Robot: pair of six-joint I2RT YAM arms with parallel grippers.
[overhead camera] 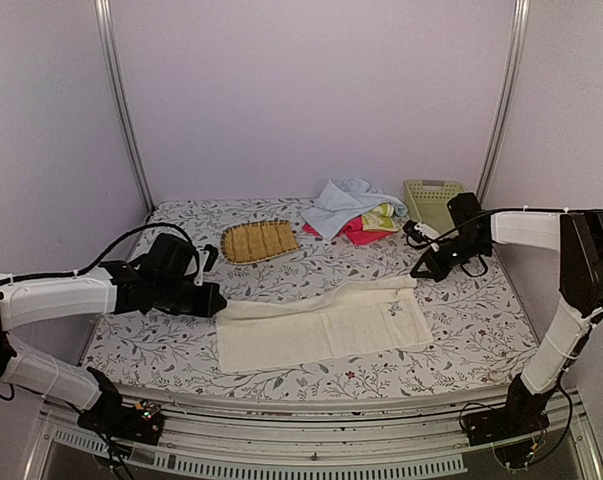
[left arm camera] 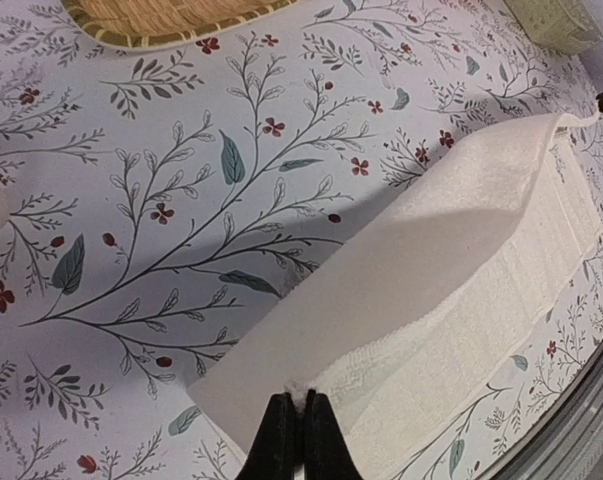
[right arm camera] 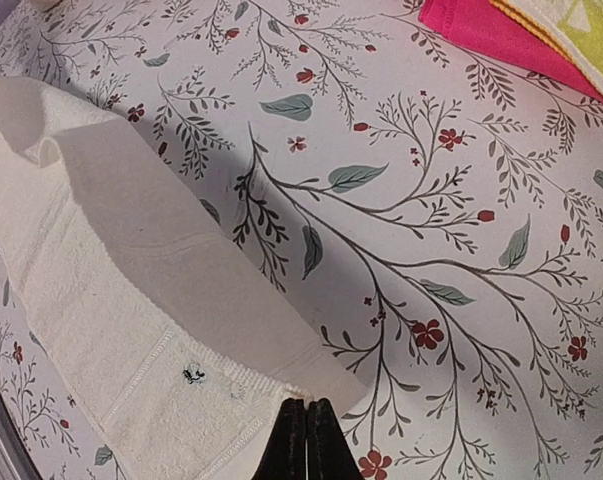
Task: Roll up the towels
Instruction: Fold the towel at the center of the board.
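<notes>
The long cream-white towel (overhead camera: 321, 325) lies across the front of the table, with its small printed mark (right arm camera: 192, 373) near the right end. My left gripper (overhead camera: 219, 300) is shut on the towel's far left corner (left arm camera: 303, 398) and holds it slightly raised. My right gripper (overhead camera: 418, 272) is shut on the far right corner (right arm camera: 307, 402). The far edge is lifted and casts a shadow on the cloth. The light blue towel (overhead camera: 339, 203), pink towel (overhead camera: 359, 235) and yellow-green towel (overhead camera: 381, 216) lie in a heap at the back.
A tan woven mat (overhead camera: 259, 241) lies at the back centre, left of the heap. A pale green lattice basket (overhead camera: 433, 203) stands at the back right. The table carries a floral cloth (overhead camera: 281, 275). Walls close off the back and sides.
</notes>
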